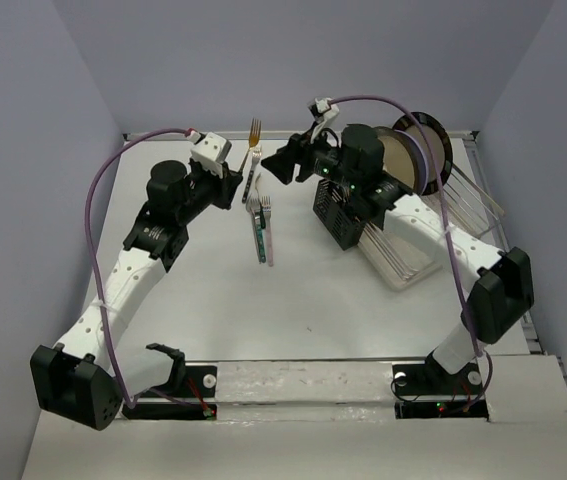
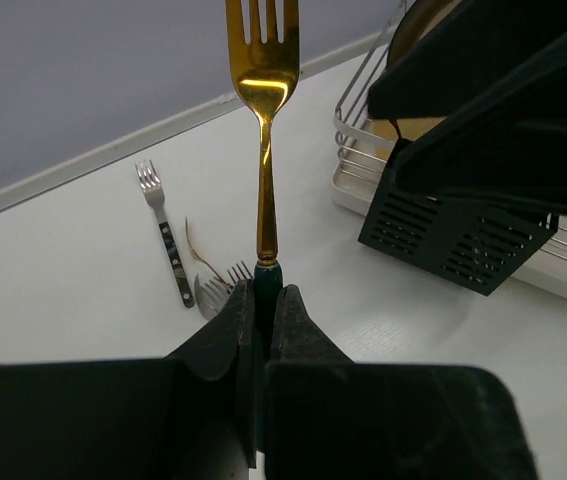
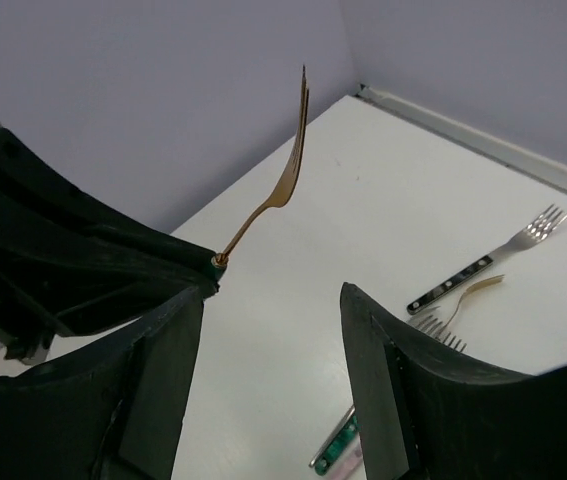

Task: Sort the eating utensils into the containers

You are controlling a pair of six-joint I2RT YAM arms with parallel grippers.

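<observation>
My left gripper (image 1: 235,182) is shut on the dark green handle of a gold fork (image 1: 255,130) and holds it off the table, tines pointing away; the fork (image 2: 263,110) rises from the closed jaws (image 2: 263,292) in the left wrist view. My right gripper (image 1: 281,165) is open and empty, just right of that fork, with the fork (image 3: 281,175) beside its left finger (image 3: 168,350). The black perforated caddy (image 1: 341,218) stands under the right arm and also shows in the left wrist view (image 2: 453,235). Several forks lie on the table between the arms.
A wire dish rack (image 1: 433,235) with round plates (image 1: 418,155) stands at the back right beside the caddy. A black-handled fork (image 2: 168,245) and silver fork tines (image 2: 221,285) lie below the left gripper. A green-handled utensil (image 3: 335,452) lies under the right gripper. Walls close the back and sides.
</observation>
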